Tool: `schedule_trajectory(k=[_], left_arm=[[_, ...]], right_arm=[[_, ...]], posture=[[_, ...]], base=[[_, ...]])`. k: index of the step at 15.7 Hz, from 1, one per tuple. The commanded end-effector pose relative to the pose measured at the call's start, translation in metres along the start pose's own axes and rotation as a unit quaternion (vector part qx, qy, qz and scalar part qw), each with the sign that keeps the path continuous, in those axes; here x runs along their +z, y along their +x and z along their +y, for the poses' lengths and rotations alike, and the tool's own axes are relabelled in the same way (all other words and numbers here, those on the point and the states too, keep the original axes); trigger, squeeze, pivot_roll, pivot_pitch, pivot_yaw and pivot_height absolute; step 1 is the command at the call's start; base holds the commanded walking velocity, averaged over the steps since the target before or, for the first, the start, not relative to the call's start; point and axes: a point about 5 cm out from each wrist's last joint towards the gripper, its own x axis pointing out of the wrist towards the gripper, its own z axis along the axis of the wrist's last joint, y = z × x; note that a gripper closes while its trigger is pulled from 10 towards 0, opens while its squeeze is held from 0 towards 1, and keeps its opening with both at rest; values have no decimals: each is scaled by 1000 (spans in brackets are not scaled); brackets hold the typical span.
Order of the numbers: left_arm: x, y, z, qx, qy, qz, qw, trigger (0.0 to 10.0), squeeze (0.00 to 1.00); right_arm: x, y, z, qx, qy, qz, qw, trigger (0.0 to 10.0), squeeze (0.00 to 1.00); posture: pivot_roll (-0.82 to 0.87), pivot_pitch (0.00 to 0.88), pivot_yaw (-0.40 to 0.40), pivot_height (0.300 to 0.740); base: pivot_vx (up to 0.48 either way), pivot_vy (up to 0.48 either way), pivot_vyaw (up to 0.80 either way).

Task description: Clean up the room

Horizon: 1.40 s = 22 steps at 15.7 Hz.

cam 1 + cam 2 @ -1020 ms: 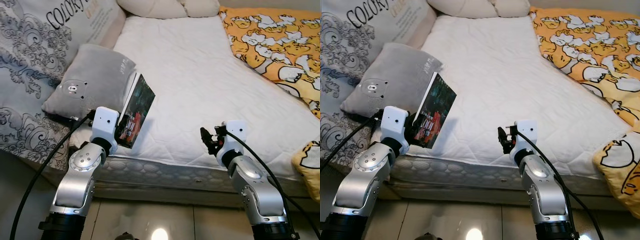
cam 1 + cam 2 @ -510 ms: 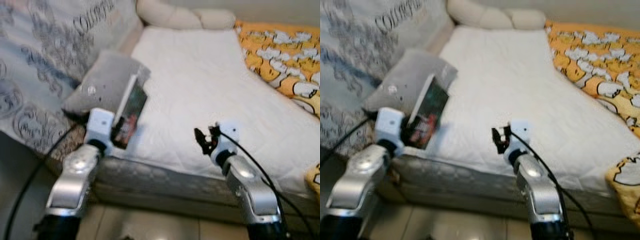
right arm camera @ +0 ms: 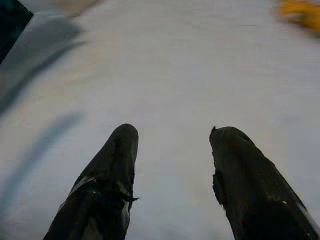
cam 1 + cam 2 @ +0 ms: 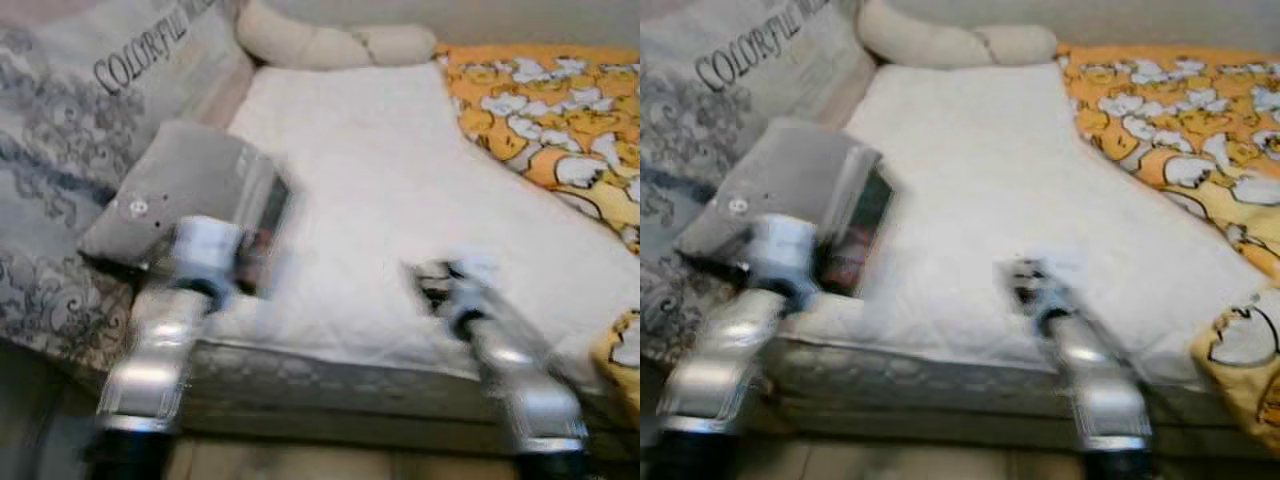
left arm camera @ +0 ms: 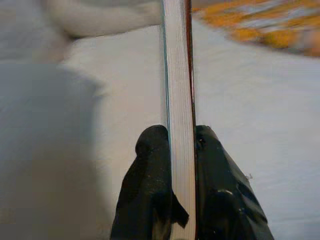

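Observation:
A dark-covered book (image 4: 266, 232) stands on edge over the near left corner of the white mattress (image 4: 380, 170). My left gripper (image 5: 178, 136) is shut on the book (image 5: 177, 85), one black finger on each cover, with the white page edge facing the wrist camera. My right gripper (image 3: 173, 131) hovers open well above the mattress (image 3: 165, 60) near its front edge, and nothing lies between its fingers (image 3: 120, 150). Both eye views are blurred by motion.
A grey bear pillow (image 4: 170, 185) lies just left of the book, beside a large patterned cushion (image 4: 70, 110). Cream pillows (image 4: 330, 45) sit at the head of the bed. An orange cartoon duvet (image 4: 560, 110) covers the right side. The mattress front edge (image 4: 340, 385) is below my arms.
The whole picture has shifted and blurred, so the camera is moving. The book stays in my left gripper at about the same tilt. The right gripper remains open.

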Motion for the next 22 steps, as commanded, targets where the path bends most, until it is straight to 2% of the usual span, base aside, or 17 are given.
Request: schedule_trajectory(k=[1, 8, 11, 14, 16, 19, 22], left_arm=[[11, -3, 12, 18, 16, -22, 999, 10000, 0], [12, -3, 11, 16, 16, -21, 1000, 10000, 0], [11, -3, 12, 19, 15, -20, 1000, 10000, 0], [10, -3, 11, 17, 13, -17, 1000, 10000, 0], [9, -2, 10, 7, 2, -18, 1000, 10000, 0], [13, 8, 10, -27, -21, -10, 999, 10000, 0], [15, 29, 13, -50, -72, 14, 996, 10000, 0]], right_arm=[[7, 4, 17, 28, 7, -16, 999, 10000, 0], [8, 4, 18, 30, 7, -16, 999, 10000, 0], [9, 4, 21, 43, -17, -17, 999, 10000, 0], [7, 4, 18, 28, 5, -13, 1000, 10000, 0], [6, 3, 16, 28, 3, -10, 1000, 10000, 0], [1, 0, 10, 50, -10, 18, 999, 10000, 0], [3, -4, -4, 61, -10, 33, 998, 10000, 0]], posture=[[56, 0, 26, 740], [57, 0, 26, 740], [60, 0, 24, 740], [59, 0, 26, 740], [57, 0, 28, 740], [44, 0, 35, 740], [16, 0, 43, 740]], base=[[368, 0, 0], [365, 0, 0], [364, 0, 0], [364, 0, 0], [146, 0, 0], [0, 0, 0], [0, 0, 0]])
